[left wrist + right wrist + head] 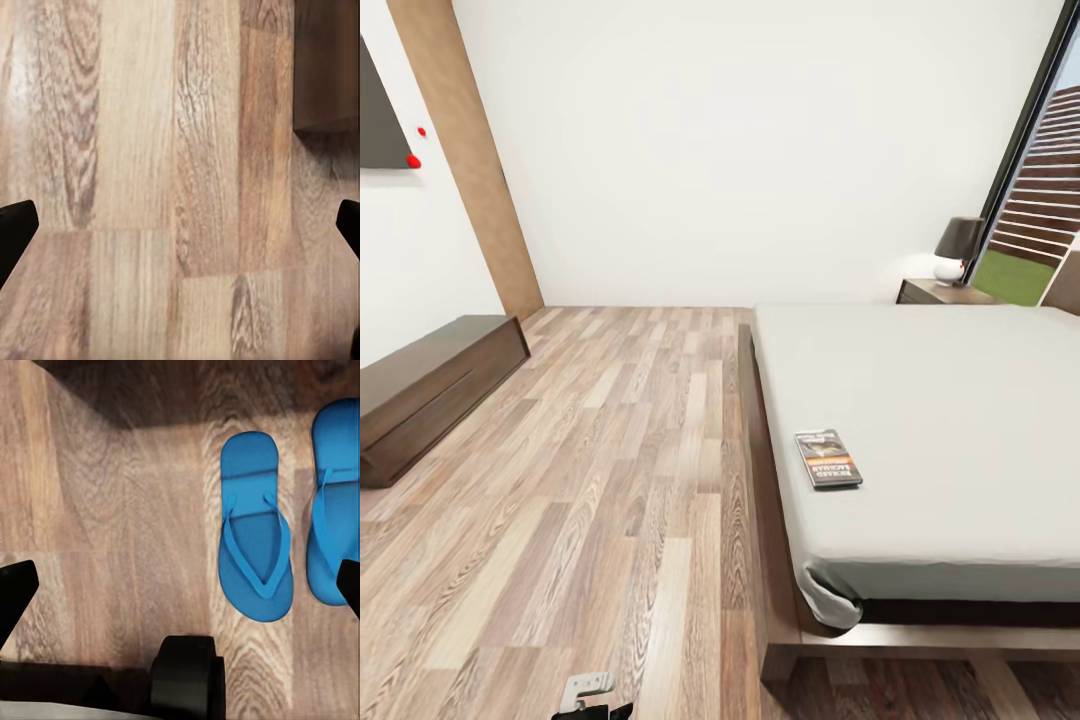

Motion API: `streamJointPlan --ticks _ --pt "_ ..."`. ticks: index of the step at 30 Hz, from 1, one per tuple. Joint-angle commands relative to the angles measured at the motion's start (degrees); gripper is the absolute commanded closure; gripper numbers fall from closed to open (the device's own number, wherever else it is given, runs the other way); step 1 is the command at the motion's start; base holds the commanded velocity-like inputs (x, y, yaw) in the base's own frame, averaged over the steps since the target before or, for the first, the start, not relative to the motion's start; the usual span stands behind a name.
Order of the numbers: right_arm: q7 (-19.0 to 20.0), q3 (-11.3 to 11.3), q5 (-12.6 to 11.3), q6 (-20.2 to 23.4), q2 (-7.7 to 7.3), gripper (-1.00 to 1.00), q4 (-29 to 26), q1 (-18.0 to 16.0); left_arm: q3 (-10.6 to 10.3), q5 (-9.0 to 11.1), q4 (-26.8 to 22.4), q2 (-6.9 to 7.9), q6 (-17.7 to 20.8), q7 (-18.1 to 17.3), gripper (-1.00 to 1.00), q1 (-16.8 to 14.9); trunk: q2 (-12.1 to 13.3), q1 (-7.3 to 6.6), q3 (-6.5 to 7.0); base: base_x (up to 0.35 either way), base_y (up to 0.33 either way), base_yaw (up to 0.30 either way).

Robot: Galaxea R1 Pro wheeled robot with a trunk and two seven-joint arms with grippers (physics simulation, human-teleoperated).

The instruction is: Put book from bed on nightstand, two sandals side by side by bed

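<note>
Head view: the book [828, 458] lies flat on the bed [950, 400], centre-right of the frame near the mattress's left edge. A nightstand [942, 292] with a lamp [957, 250] stands at upper right, a low dresser [430, 385] at left.

Left wrist view: the left fingers [16, 229] are spread wide over bare floor [150, 187].

Right wrist view: the right fingers [16, 585] are wide apart; two sandals [255, 525] lie side by side on the floor, close but apart.
</note>
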Motion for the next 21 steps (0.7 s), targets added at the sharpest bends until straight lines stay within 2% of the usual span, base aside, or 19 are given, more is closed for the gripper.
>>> streamJointPlan --ticks 1,7,21 --pt "0.1 -0.5 0.6 -0.1 -0.04 -1.0 0.1 -0.1 0.4 -0.6 0.1 0.02 -0.3 -0.1 -1.0 0.0 0.4 -0.23 0.14 0.0 0.0 0.034" --pt "0.2 -0.5 0.6 0.0 -0.05 -1.0 0.1 -0.1 0.4 -0.6 0.1 0.02 -0.3 -0.1 -1.0 0.0 0.8 -0.45 0.32 0.0 0.0 0.194" --pt "0.4 -0.5 0.6 0.0 -0.05 -1.0 0.1 -0.1 0.4 -0.6 0.1 0.02 -0.3 -0.1 -1.0 0.0 0.8 -0.45 0.32 0.0 0.0 0.285"
